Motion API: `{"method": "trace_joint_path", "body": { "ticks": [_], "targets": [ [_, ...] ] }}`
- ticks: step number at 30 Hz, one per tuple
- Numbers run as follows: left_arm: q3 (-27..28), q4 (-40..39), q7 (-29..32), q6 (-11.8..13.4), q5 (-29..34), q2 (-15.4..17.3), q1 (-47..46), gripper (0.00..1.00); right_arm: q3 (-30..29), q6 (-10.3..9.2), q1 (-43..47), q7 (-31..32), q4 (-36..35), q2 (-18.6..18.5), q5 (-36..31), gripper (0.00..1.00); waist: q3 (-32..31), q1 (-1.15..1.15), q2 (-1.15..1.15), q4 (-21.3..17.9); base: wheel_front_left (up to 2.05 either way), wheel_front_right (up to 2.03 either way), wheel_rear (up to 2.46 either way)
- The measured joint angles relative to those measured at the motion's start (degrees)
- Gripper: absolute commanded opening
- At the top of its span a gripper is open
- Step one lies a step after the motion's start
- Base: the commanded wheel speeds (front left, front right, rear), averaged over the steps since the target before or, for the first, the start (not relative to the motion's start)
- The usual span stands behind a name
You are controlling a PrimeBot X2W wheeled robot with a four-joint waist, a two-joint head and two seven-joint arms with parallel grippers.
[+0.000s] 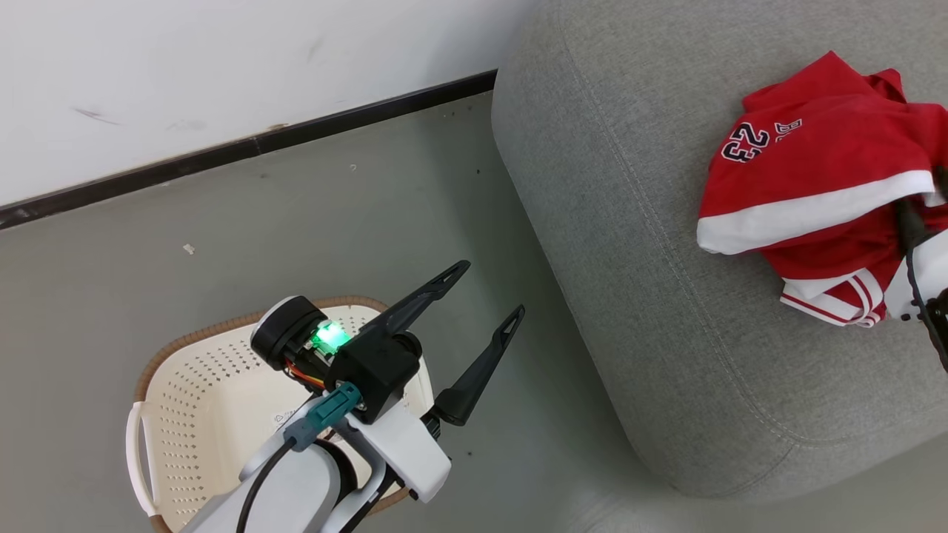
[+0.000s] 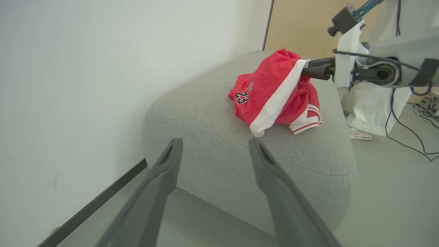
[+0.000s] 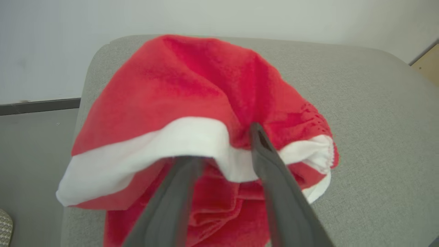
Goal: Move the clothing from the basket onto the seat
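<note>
The red clothing [image 1: 815,163] with a white band and a dark "23" lies in a heap on the grey seat [image 1: 629,222], near its right side. My right gripper [image 3: 223,144] reaches into the heap; its fingers stand apart, and the white band drapes over the left one. The left wrist view shows that gripper [image 2: 305,70] poking into the clothing [image 2: 271,89] from the right. My left gripper [image 1: 490,290] is open and empty, its fingers pointing toward the seat past the edge of the cream basket [image 1: 185,337], whose visible bottom is bare. My left arm hides part of the basket.
A white wall with a dark baseboard [image 1: 244,144] runs behind the basket and seat. Grey floor [image 1: 370,222] separates the two. Beyond the seat, a person's white trouser leg and shoe [image 2: 360,133] stand beside loose cables [image 2: 411,140].
</note>
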Motion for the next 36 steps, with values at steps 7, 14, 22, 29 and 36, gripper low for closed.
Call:
{"method": "trace_joint_path", "body": {
  "ticks": [7, 14, 22, 29, 36],
  "targets": [
    [1.0, 0.5, -0.9, 0.1, -0.7, -0.2, 0.0, 1.0, 0.3, 0.0, 0.6, 0.0, -0.9, -0.9, -0.6, 1.0, -0.7, 0.0, 0.0, -1.2, 0.0, 0.0, 0.0],
    [4.0, 2.4, -2.6, 1.5, -1.6, 0.0, 1.0, 1.0, -1.5, 0.0, 2.9, 0.0, -6.7, -1.9, -1.3, 1.0, -2.0, 0.0, 0.0, -2.4, 0.0, 0.0, 0.0],
    [9.1, 4.7, -5.4, 4.8, -3.1, 0.2, 4.2, 1.0, -2.1, 0.0, 6.9, -0.1, -11.9, -1.3, -2.4, 1.0, -4.5, 0.0, 0.0, -3.4, 0.0, 0.0, 0.0],
    [14.2, 6.9, -8.4, 8.4, -4.4, 0.7, 7.1, 1.0, -1.0, 0.0, 9.2, -0.2, -16.8, 1.6, -3.1, 1.0, -7.0, 0.0, 0.0, -3.4, 0.0, 0.0, 0.0],
    [19.5, 8.7, -11.6, 12.2, -5.2, 1.5, 10.4, 1.0, 0.6, 0.0, 9.8, -0.3, -21.6, 5.2, -3.6, 1.0, -9.4, 0.0, 0.0, -2.1, 0.0, 0.0, 0.0]
  ]
}}
